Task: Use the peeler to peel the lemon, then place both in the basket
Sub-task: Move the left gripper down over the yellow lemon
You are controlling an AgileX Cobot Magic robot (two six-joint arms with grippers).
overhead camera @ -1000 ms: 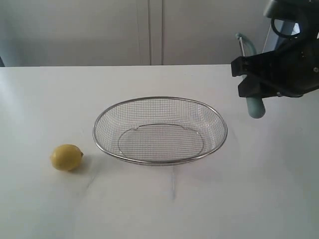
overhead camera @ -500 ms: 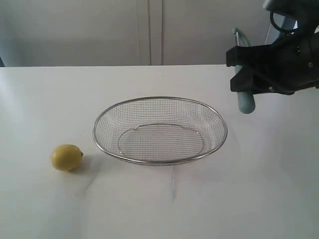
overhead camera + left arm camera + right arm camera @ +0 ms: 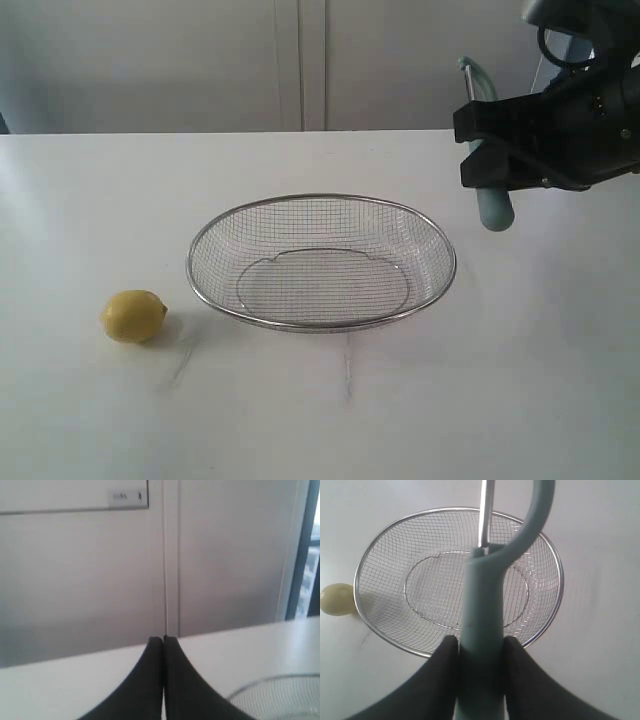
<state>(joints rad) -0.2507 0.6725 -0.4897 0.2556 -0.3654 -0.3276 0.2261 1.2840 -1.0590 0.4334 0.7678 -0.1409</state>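
The yellow lemon [image 3: 133, 316] lies on the white table left of the wire mesh basket [image 3: 322, 322]. My right gripper [image 3: 478, 150] hangs in the air right of the basket, shut on the teal handle of the peeler [image 3: 490, 205], whose head points up. In the right wrist view the peeler [image 3: 482, 610] sits clamped between the black fingers of the right gripper [image 3: 480, 645], with the basket [image 3: 557, 575] and lemon [image 3: 337, 599] below. The left gripper [image 3: 163, 640] is shut and holds nothing; it does not show in the exterior view.
The white table [image 3: 500, 380] runs to a back edge against pale cabinet doors [image 3: 300, 60]. A part of the basket rim [image 3: 270, 687] shows low in the left wrist view.
My right gripper has held the peeler in about the same place, right of the basket. The lemon and basket have not moved.
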